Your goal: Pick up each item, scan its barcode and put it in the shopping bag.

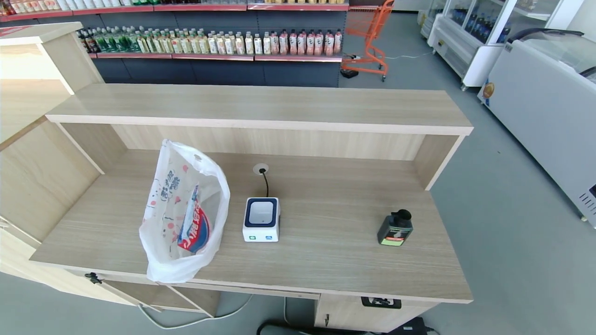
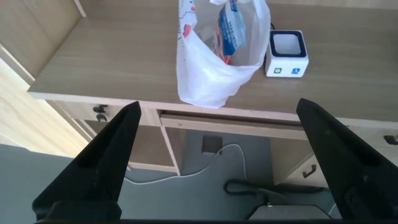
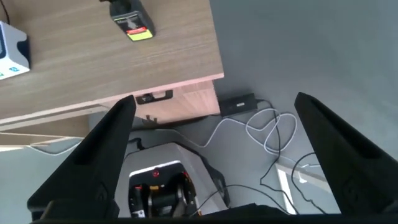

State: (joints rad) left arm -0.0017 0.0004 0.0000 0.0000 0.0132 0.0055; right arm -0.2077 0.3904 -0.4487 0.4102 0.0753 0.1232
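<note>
Bottle [image 1: 395,228] upright, well right of scanner [image 1: 261,218]. Bag [image 1: 184,214] just left of scanner, packet [image 1: 193,223] inside. L gripper [image 2: 219,106] and R gripper [image 3: 216,98] both spread wide, empty. I reckon bottle pickup is the step. Next: R arm reaches in, grips body, then shows barcode to scanner.

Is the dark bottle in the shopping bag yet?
No, the dark bottle sits on the counter, on the far side of the scanner from the shopping bag.
</note>
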